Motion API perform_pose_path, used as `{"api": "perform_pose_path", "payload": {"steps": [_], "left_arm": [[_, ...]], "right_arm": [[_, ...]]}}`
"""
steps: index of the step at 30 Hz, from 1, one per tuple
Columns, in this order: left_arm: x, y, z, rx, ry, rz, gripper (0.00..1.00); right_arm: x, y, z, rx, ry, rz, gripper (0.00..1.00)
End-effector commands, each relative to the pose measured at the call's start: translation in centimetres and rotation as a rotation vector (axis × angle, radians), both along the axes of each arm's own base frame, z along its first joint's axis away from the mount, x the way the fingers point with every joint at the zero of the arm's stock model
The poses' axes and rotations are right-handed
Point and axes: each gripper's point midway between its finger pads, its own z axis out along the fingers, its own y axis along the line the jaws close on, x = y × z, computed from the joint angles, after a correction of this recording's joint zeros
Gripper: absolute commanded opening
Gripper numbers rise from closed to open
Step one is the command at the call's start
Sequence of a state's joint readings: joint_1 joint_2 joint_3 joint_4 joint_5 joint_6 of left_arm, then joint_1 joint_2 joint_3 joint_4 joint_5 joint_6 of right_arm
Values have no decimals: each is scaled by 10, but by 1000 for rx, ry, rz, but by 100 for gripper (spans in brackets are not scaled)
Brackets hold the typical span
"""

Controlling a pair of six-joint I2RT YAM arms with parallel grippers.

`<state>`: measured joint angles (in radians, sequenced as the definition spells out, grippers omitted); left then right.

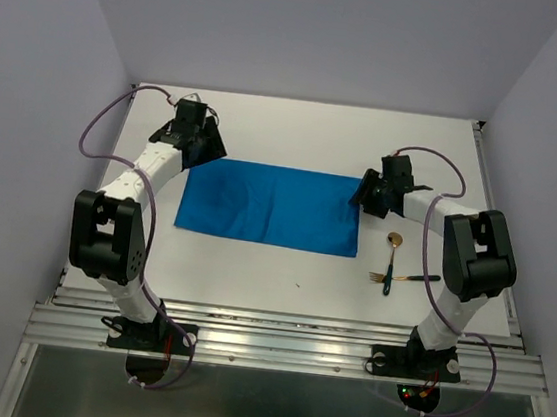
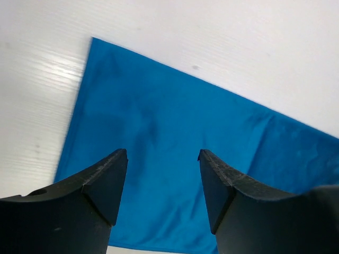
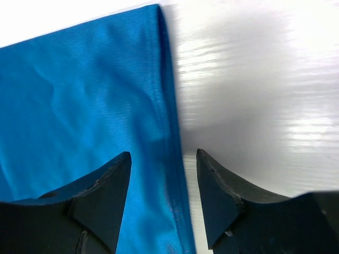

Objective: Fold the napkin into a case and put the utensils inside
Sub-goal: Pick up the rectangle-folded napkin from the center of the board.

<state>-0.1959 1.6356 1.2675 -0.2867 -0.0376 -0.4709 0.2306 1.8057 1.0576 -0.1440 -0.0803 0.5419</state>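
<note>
The blue napkin (image 1: 271, 206) lies flat on the white table as a wide folded rectangle. My left gripper (image 1: 208, 148) hangs open over its far left corner, with only cloth (image 2: 175, 137) showing below the gap. At the napkin's right end my right gripper (image 1: 365, 200) is open, its jaws straddling the cloth's edge (image 3: 169, 132) without pinching it. The utensils lie to the right of the napkin: a spoon (image 1: 392, 254) with a gold head and dark green handle, and a fork (image 1: 403, 278) lying crosswise under the spoon's handle. No narrow case shape shows.
White walls close in the table (image 1: 251, 276) at the back and both sides. An aluminium rail (image 1: 283, 345) carrying both arm bases runs along the near edge.
</note>
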Motion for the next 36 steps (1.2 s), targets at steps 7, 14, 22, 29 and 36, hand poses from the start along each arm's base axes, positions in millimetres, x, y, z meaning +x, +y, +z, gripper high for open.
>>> {"api": "perform_pose_path", "payload": {"steps": [7, 14, 22, 29, 36], "left_arm": [[0, 63, -32, 49, 74, 142, 67], [1, 58, -33, 28, 73, 132, 67], [2, 64, -38, 53, 85, 158, 67], [4, 87, -58, 30, 134, 227, 67], [3, 116, -72, 72, 181, 301, 67]], "right_arm": [[-17, -20, 1, -94, 20, -31, 53], [-30, 8, -9, 57, 38, 52, 45], [-23, 13, -13, 78, 40, 53, 24], [-16, 12, -8, 72, 24, 33, 1], [-14, 7, -4, 50, 16, 24, 1]]}}
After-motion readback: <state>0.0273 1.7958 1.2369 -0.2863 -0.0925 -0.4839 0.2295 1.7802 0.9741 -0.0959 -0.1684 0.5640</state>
